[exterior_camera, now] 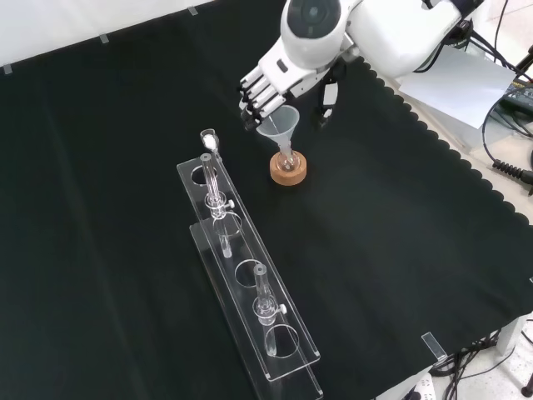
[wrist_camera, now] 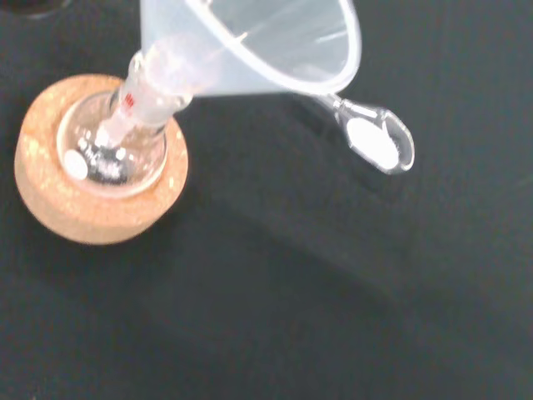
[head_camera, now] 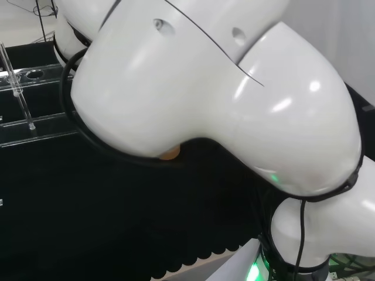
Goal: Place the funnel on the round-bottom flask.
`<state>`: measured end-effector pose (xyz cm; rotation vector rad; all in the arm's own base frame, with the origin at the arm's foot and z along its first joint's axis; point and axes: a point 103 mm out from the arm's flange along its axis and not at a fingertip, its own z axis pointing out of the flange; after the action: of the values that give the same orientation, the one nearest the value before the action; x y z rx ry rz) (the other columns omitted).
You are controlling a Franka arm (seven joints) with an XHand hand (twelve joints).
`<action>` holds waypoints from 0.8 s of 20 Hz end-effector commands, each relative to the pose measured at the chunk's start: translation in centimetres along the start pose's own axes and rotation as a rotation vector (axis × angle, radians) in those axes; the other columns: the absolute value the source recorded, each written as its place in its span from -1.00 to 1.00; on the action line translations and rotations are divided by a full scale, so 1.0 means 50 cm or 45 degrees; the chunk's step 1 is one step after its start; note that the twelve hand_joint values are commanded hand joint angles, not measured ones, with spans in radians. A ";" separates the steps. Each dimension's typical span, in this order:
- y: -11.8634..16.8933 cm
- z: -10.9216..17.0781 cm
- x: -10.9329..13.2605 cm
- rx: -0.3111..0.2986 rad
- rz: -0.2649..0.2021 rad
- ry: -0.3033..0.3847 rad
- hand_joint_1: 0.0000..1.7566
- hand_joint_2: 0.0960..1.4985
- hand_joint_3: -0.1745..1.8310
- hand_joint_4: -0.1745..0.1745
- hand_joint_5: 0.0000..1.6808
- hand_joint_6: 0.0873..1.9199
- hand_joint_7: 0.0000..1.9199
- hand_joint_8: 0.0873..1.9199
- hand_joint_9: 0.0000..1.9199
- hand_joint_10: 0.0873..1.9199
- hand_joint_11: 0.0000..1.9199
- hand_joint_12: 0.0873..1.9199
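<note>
Front view, upper centre: funnel [exterior_camera: 279, 123] stem sits in the round-bottom flask [exterior_camera: 287, 158] neck, on its cork ring [exterior_camera: 288, 171]. Robot hand [exterior_camera: 265, 87] is touching the funnel's upper-left rim, fingers spread open; can't tell if they're clamping it.

I see the funnel [exterior_camera: 278, 123], clear and cone-shaped, sitting with its stem down in the neck of the round-bottom flask [exterior_camera: 287, 158]. The flask [wrist_camera: 125, 137] is clear glass, upright on a cork ring [wrist_camera: 100, 200] on the black cloth. The funnel [wrist_camera: 258, 42] leans slightly.

One funnel [exterior_camera: 278, 123], one flask [wrist_camera: 125, 133], one cork ring [exterior_camera: 288, 170], one rack [exterior_camera: 250, 292], one hand [exterior_camera: 265, 87]
</note>
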<state>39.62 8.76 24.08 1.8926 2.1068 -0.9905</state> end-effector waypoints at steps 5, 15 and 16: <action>-0.013 -0.017 -0.104 -0.133 0.077 0.210 -0.31 -0.22 -0.38 -0.48 -0.71 -1.00 -0.93 -0.31 -0.66 -0.25 -0.92 0.48; 0.014 0.001 -0.147 -0.155 0.080 0.365 -0.25 -0.19 -0.36 -0.52 -0.63 -1.00 -0.77 -0.32 -0.47 -0.34 -0.74 0.41; 0.018 0.007 -0.151 -0.150 0.081 0.371 -0.24 -0.19 -0.35 -0.52 -0.63 -1.00 -0.76 -0.32 -0.46 -0.34 -0.74 0.41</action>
<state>41.16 3.33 28.05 2.1060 2.1511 -0.6259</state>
